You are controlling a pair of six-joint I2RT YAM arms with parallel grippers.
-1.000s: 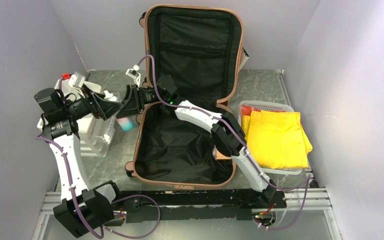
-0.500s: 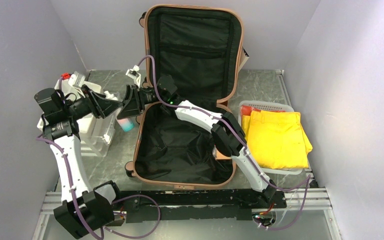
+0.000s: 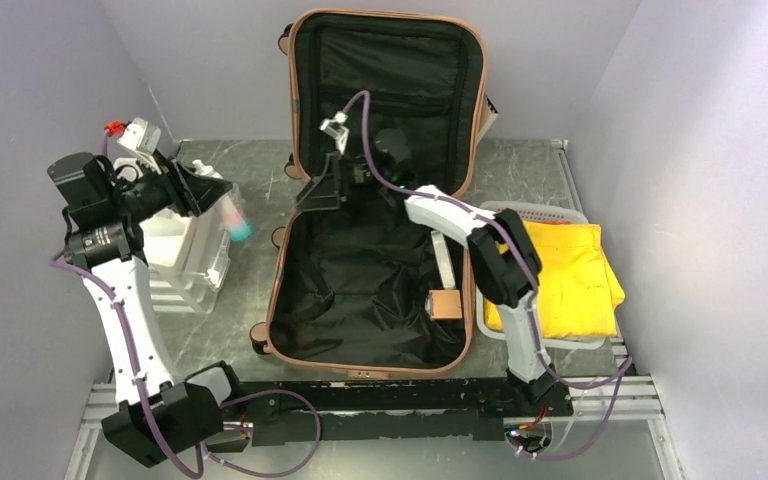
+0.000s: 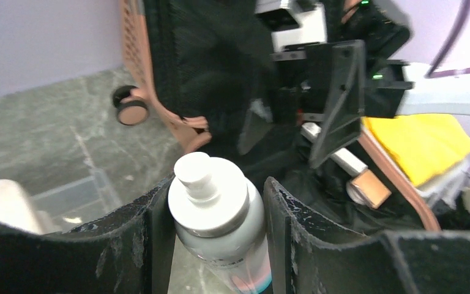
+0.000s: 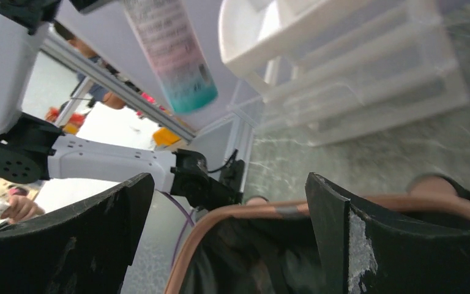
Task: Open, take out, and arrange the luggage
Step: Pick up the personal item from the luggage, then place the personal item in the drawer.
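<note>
The salmon-pink luggage [image 3: 278,262] lies open on the table, its lid upright against the back wall and its black lining showing. My left gripper [image 3: 212,195] is shut on a white bottle [image 3: 234,218] with a pink-and-teal end, held above the table left of the luggage. In the left wrist view both fingers press the bottle [image 4: 215,211] below its cap. My right gripper [image 3: 314,194] hangs open and holds nothing over the back left corner of the luggage rim [image 5: 263,211]. A long white box and a small copper-brown box lie inside the luggage.
A clear plastic drawer unit [image 3: 196,262] stands at the left, under and beside the bottle. A white basket [image 3: 535,211] with folded yellow cloth [image 3: 555,275] sits right of the luggage. Grey walls close in both sides.
My left gripper shut on the bottle. My right gripper let it go, opened wide and drew back right over the luggage. The left arm lifted the bottle leftward.
</note>
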